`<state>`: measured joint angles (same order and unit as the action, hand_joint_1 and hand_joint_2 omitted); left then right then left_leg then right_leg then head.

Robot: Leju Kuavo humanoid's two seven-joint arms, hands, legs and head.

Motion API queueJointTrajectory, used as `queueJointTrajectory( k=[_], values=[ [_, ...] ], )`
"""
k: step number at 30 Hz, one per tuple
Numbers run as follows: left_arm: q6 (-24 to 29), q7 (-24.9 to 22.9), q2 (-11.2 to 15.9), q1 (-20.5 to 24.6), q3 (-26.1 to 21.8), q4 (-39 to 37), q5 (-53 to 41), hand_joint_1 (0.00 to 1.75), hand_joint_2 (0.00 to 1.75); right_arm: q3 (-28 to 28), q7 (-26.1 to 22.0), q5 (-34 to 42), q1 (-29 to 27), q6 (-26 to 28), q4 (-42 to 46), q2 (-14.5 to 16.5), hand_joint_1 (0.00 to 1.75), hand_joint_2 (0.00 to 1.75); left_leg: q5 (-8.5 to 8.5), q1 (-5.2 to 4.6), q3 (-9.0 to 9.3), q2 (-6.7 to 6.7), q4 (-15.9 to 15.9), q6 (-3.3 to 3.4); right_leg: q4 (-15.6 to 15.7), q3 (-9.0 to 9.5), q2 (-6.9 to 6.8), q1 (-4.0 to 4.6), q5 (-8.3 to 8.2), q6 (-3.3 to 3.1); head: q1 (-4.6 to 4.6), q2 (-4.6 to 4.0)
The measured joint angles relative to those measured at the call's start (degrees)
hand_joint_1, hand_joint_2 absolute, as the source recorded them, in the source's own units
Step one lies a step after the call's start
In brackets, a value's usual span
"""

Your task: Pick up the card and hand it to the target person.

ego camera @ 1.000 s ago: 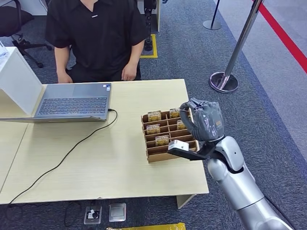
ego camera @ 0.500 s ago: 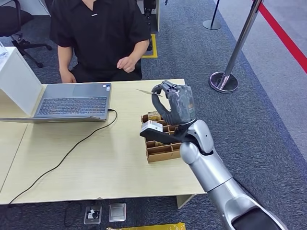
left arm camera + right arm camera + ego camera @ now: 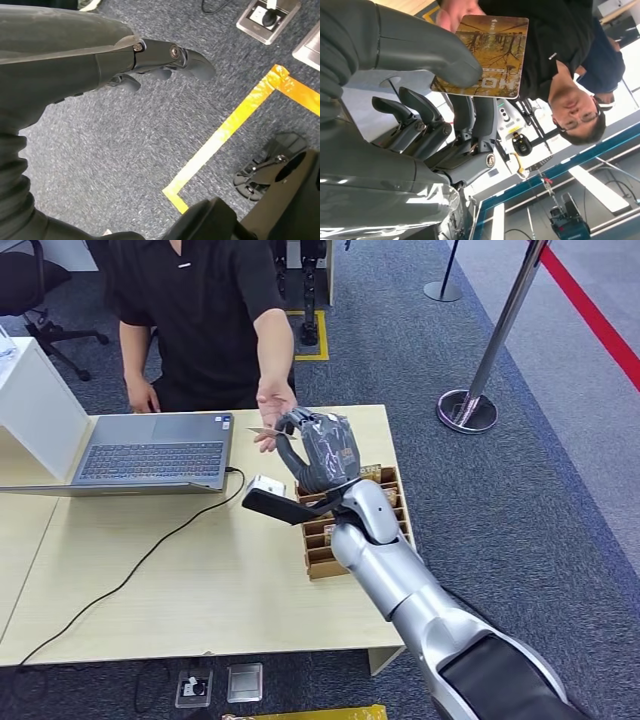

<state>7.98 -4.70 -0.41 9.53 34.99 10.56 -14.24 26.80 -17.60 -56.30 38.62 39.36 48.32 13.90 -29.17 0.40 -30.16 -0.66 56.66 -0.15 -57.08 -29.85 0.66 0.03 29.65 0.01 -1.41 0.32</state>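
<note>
My right hand [image 3: 321,448] is raised over the table and pinches a yellow-brown printed card [image 3: 262,431] [image 3: 494,52] between thumb and fingers. The card is tilted up on edge, its far edge against the open palm of the person's hand [image 3: 272,410] [image 3: 452,12]. The person in a black shirt [image 3: 204,310] sits behind the table and reaches an arm forward to the card. My left hand [image 3: 151,57] hangs over the grey carpet with its fingers stretched out and nothing in it.
A cardboard divider box [image 3: 362,525] holding several more cards sits on the table's right part, partly behind my right arm. An open laptop [image 3: 151,452] with a black cable [image 3: 143,560] lies at the left. A stanchion base [image 3: 466,410] stands on the carpet to the right.
My right hand has carried the card from above the box up and left toward the person. The person's hand has come up from behind the table edge and reached out to meet the card.
</note>
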Motion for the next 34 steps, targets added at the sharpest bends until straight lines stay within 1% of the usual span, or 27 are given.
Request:
queueJointTrajectory(
  k=[8,14,15,17,18,19,21,25,28,31,33,34],
  values=[
    [-0.9,-1.0,0.0,0.2,1.1,0.0,-2.4,0.00,1.75,-1.6,-0.6,-1.7,0.2,0.1,-2.0,0.6,1.75,1.75,0.00,0.00,0.00,0.00,0.0,0.00,0.0,-0.02,0.00,0.00,0.00,0.00,0.05,0.00],
    [0.1,-1.0,0.0,0.6,1.3,0.0,-2.4,0.00,1.75,-3.1,-0.8,-3.1,0.2,0.1,-2.9,0.8,1.75,1.75,0.00,0.00,-0.01,0.00,0.0,0.00,0.0,-0.02,0.00,0.00,0.00,0.00,0.06,0.01],
    [0.1,-1.0,0.0,0.7,1.3,0.0,-2.4,0.00,1.31,-3.3,-0.8,-3.1,0.2,0.1,-3.0,0.8,1.40,1.75,0.00,0.00,-0.02,0.00,0.0,0.00,0.0,-0.03,0.00,0.00,0.00,0.00,0.05,0.00],
    [0.2,-1.0,0.0,0.7,1.3,0.0,-2.4,0.00,0.44,-3.6,-0.8,-3.2,0.2,0.1,-3.2,0.8,0.53,1.75,0.00,0.00,-0.05,0.00,0.0,0.00,0.0,-0.06,0.00,0.00,0.00,0.00,0.03,-0.01],
    [0.2,-1.0,0.0,0.8,1.3,0.0,-2.4,0.00,0.00,-3.8,-0.9,-3.2,0.2,0.1,-3.2,0.8,0.10,1.31,0.00,0.00,-0.06,0.00,0.0,0.00,0.0,-0.08,0.00,0.00,0.00,0.00,0.01,-0.01],
    [0.3,-0.9,0.0,0.8,1.3,0.0,-2.4,0.00,0.00,-3.9,-1.1,-3.2,0.2,0.1,-3.3,0.8,0.00,0.87,0.00,0.00,-0.08,0.00,0.0,0.00,0.0,-0.09,0.00,0.00,0.00,0.00,0.01,0.00],
    [0.3,-0.7,0.0,0.8,1.3,0.0,-2.1,0.00,0.00,-4.2,-1.5,-3.3,0.1,0.1,-3.3,0.8,0.00,0.00,0.00,0.00,-0.09,0.01,0.0,0.00,0.0,-0.12,0.00,0.00,0.00,0.00,0.02,-0.01],
    [-0.1,-0.7,0.0,0.7,1.1,0.0,-1.5,0.00,0.00,-5.5,-1.8,-4.1,-0.5,0.1,-2.4,0.9,0.00,0.00,0.00,0.00,-0.09,0.01,0.0,0.00,0.0,-0.14,0.00,0.00,0.00,0.00,0.04,0.01],
    [-0.3,-0.7,0.0,0.4,0.8,0.0,-1.1,0.00,0.00,-8.7,-3.0,-4.8,-1.9,0.2,0.9,0.7,0.00,0.00,0.00,0.00,-0.09,0.00,0.0,0.00,0.0,-0.14,0.00,0.00,0.00,-0.01,0.08,0.00],
    [-0.1,-0.7,0.0,-0.5,0.3,0.0,-0.6,0.00,0.00,-14.7,-6.2,-2.4,-3.6,0.2,4.6,-0.2,0.00,0.00,0.00,0.00,-0.09,-0.02,0.0,0.00,0.0,-0.13,-0.02,-0.01,-0.01,0.00,0.11,0.01],
    [0.1,-0.7,0.1,-1.3,-0.2,0.0,-0.5,0.00,0.00,-21.1,-10.0,1.4,-4.5,0.3,6.4,-1.6,0.00,0.00,0.00,-0.01,-0.12,-0.03,0.1,0.00,0.0,-0.13,-0.02,-0.01,-0.01,0.01,-0.01,0.01],
    [0.2,-0.7,0.1,-1.6,-0.4,0.0,-0.5,0.00,0.00,-22.7,-11.0,2.4,-4.7,0.3,6.8,-2.0,0.00,0.00,0.00,-0.01,-0.13,-0.03,0.1,0.00,0.0,-0.13,-0.02,-0.02,-0.02,0.01,-0.05,0.00]
  ],
)
